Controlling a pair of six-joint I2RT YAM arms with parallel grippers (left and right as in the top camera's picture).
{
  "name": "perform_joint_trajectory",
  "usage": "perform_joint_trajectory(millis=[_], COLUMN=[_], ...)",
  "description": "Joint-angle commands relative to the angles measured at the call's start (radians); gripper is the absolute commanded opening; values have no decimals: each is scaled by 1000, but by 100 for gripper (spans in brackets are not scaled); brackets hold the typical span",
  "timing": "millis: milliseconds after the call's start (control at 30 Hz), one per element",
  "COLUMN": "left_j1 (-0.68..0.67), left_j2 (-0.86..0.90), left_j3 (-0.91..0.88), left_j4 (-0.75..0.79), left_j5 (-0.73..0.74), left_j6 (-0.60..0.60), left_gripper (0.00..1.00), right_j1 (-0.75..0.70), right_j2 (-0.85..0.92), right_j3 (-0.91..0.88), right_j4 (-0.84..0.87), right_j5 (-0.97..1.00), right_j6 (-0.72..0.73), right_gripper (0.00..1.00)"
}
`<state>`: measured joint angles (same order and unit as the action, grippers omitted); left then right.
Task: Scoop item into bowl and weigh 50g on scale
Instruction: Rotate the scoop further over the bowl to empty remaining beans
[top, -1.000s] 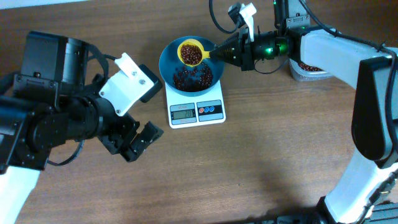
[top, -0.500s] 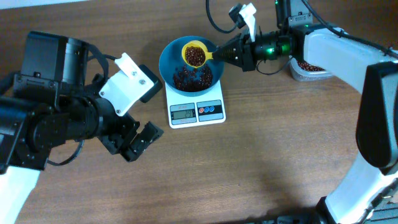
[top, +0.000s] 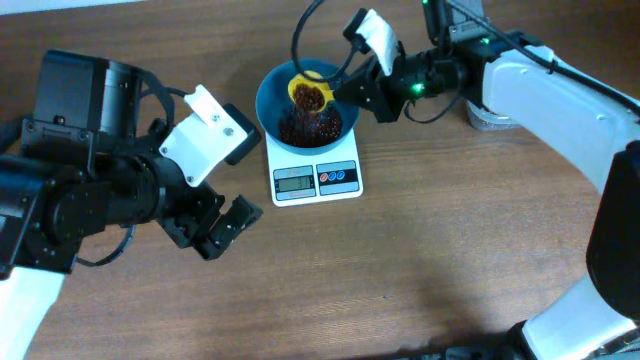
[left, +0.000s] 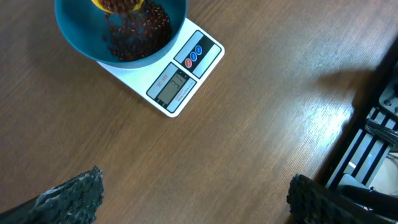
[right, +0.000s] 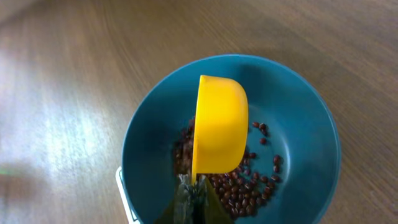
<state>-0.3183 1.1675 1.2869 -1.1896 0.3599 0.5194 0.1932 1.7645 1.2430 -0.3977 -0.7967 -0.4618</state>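
The right gripper (top: 352, 84), pinching the scoop (top: 309, 95), should trickle beans (top: 312, 126) into the bowl (top: 268, 105) slowly (left gripper (top: 215, 233) spread, idle); the scale (top: 316, 180) digits seem legible.

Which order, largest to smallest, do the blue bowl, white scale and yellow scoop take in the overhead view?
Largest: blue bowl and white scale, too alike to rank; scale partly hidden.
Smallest: yellow scoop.

Scoop (top: 309, 94) now sideways over bowl (top: 268, 100), prev. level.
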Motion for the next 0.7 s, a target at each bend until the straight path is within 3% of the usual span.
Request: perform_joint_trajectory(millis=[0, 667], left_j1=[-2, -2], left_j2=[0, 0], left_j3=[7, 7], left_j4=[-1, -1], left_j5=[10, 10], left_j6=[-10, -10], left_gripper=[98, 99], right_j1=[10, 10], right_j2=[-38, -53], right_j3=[3, 3], right_j4=[-23, -33], right_j5=[49, 50], right_j6=[-32, -32], right_gripper=[4, 4])
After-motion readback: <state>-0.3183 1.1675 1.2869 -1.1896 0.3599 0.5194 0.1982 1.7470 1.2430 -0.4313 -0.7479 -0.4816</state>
